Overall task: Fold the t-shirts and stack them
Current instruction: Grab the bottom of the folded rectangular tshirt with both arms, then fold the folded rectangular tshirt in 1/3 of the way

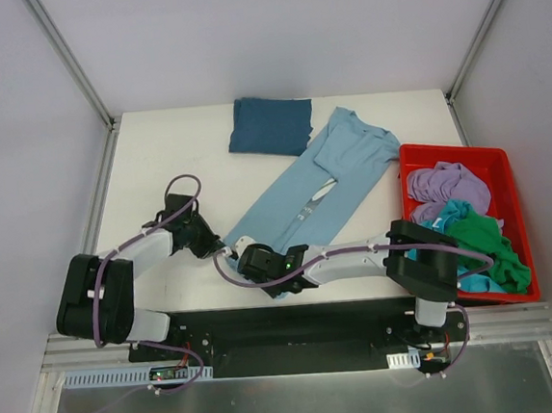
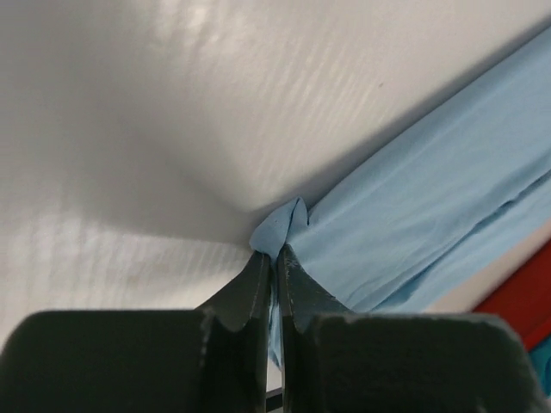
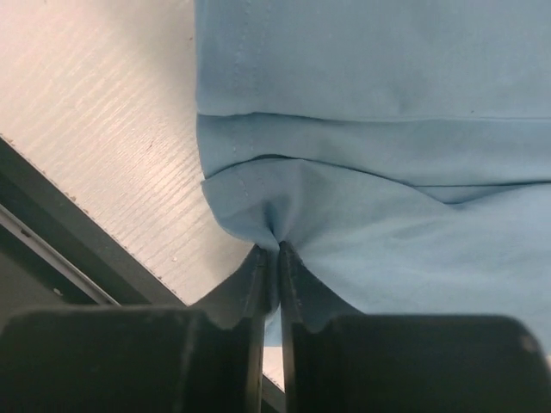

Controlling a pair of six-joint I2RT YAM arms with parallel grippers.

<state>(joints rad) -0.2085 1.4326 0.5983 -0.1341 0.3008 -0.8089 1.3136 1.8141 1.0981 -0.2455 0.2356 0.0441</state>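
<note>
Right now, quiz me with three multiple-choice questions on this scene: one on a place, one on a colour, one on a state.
1. Where on the table lies the folded dark teal-blue t-shirt? A near edge; B far edge; C left edge.
2. What colour is the plastic bin? A red; B green; C white.
3. The left gripper and right gripper are: A open; B shut on the sky-blue t-shirt; C shut on lilac cloth.
Answers: B, seen at the overhead view's top; A, red walls; B, both wrist views show sky-blue cloth pinched.
</note>
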